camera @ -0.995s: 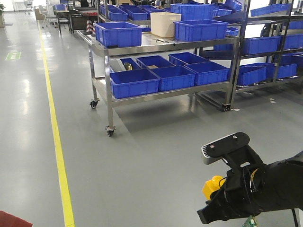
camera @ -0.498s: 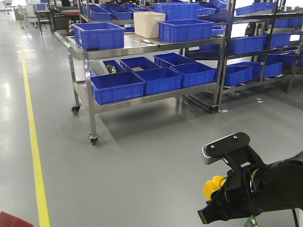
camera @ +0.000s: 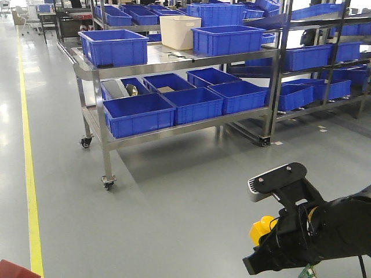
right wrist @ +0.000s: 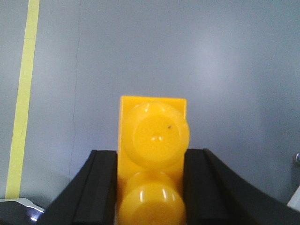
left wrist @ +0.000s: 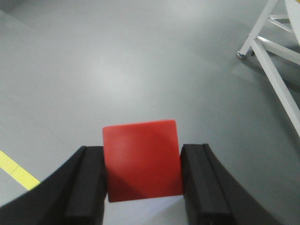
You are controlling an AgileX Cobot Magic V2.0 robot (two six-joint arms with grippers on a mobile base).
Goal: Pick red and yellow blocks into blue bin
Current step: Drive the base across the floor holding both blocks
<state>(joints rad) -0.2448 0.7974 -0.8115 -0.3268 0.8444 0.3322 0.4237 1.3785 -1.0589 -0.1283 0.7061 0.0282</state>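
front view: a wheeled steel counter point(camera: 174, 57) fills the upper half of the frame. it carries blue bins point(camera: 114, 46) on both shelves and a beige tub point(camera: 179, 30) at top centre. i cannot tell which bin is the one i am after. a yellow floor line point(camera: 29, 174) runs down the left edge. my right arm point(camera: 330, 231) sits in the lower right corner. the yellow brick point(camera: 261, 227) peeks out at its front end, well apart from the counter.

left wrist view: the left tool point(left wrist: 143, 157) is clenched on the red cube point(left wrist: 140, 164), with a black pad touching each side. it sits low in the centre of the frame, over grey floor. a white frame leg point(left wrist: 274, 82) crosses the upper right.

right wrist view: the right tool point(right wrist: 151, 159) is clamped on the yellow brick point(right wrist: 152, 131) at bottom centre. its two studs face the camera and the grey floor lies behind it.
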